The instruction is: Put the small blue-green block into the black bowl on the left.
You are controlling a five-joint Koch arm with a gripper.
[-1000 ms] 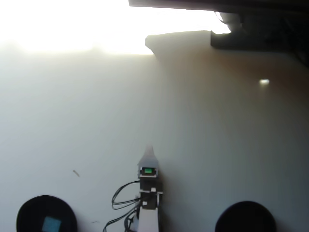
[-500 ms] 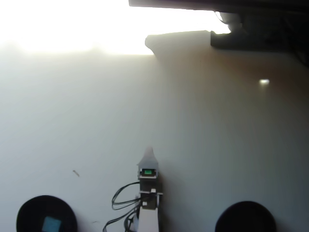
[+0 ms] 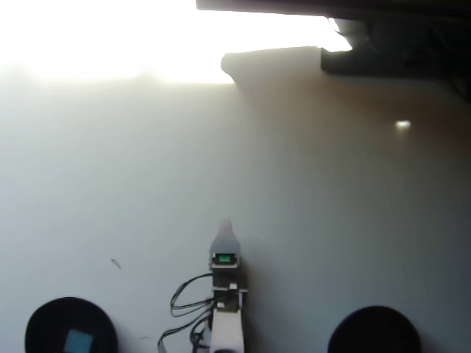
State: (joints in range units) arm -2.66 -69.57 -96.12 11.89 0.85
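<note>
Two black bowls sit at the near edge of the table [image 3: 331,220] in the overhead view: the left bowl [image 3: 44,323] already has the blue-green block [image 3: 78,341] lying flat inside it, and the right bowl [image 3: 374,329] looks empty. Between them the arm [image 3: 228,323] reaches away from the near edge, with loose wires [image 3: 184,301] trailing on its left. Its fingers [image 3: 226,229] point toward the far side and overlap into one pale tip, so I cannot tell whether they are open, and nothing is visibly held in them. So the task looks done. The main risks are the wires snagging on a sweep left and nudging the left bowl, and strong glare washing out the far left of the table, which could hide anything lying there.
</note>
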